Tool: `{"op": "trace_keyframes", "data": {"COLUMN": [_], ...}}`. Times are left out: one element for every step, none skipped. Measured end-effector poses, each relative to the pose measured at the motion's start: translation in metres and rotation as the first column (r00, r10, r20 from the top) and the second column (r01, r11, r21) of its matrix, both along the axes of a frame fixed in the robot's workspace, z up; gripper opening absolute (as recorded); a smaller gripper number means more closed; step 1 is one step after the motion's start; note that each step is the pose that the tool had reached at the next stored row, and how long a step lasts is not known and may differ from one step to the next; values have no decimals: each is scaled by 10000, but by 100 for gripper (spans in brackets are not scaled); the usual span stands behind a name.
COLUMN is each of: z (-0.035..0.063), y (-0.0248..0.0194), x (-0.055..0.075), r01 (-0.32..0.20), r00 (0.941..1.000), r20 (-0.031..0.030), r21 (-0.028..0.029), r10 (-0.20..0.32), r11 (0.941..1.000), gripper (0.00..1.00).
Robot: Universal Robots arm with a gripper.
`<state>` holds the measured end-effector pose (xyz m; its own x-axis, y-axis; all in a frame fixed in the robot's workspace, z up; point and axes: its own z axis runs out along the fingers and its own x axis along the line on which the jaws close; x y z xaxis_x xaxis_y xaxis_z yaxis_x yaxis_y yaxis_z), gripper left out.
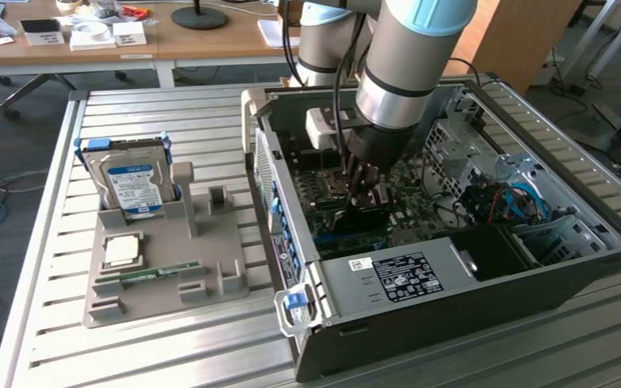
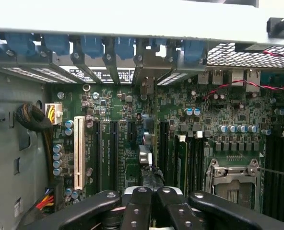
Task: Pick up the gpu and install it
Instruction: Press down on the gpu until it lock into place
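A grey plastic parts tray [image 1: 219, 279] at nine o'clock holds a blue-labelled silver hard drive [image 1: 135, 187] upright, a square silver processor [image 1: 123, 251] and a small green RAM stick [image 1: 159, 272]. At centre, inside the open black computer case [image 1: 569, 279], the black gripper [image 1: 362, 192] pinches the green, black-cooled gpu [image 2: 146, 155] upright over the green motherboard [image 2: 223, 148].

The arm [image 1: 403, 65] reaches steeply down, wrist vertical. Its gripper [image 1: 362, 194] points straight down, fingers [image 2: 137, 208] pressed together.
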<state>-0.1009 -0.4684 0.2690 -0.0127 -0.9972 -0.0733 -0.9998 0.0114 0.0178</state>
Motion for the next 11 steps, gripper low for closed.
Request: {"op": "trace_keyframes", "data": {"z": [0, 0, 0, -1, -1, -1, -1, -1, -1, -1, -1], "y": [3, 14, 29, 43, 50, 50, 50, 50, 50, 50, 50], "x": [1, 0, 1, 1, 1, 3, 11, 26, 37, 39, 39], "r01": [1, 2, 1, 0, -1, -3, -3, -2, -1, 0, 0], "r00": [10000, 10000, 10000, 10000, 10000, 10000, 10000, 10000, 10000, 10000, 10000], "r20": [0, 1, 1, 1, 1, 1, 0, 0, 0, 0, 0], "r21": [1, 1, 0, 1, 1, 2, 1, 0, 0, 0, 0], "r10": [-1, -2, -1, 0, 1, 3, 3, 2, 1, 0, 0], "r11": [10000, 10000, 10000, 10000, 10000, 10000, 10000, 10000, 10000, 10000, 10000], "gripper": [11, 11, 11, 11, 11, 11, 11, 11, 11, 11, 11]}}
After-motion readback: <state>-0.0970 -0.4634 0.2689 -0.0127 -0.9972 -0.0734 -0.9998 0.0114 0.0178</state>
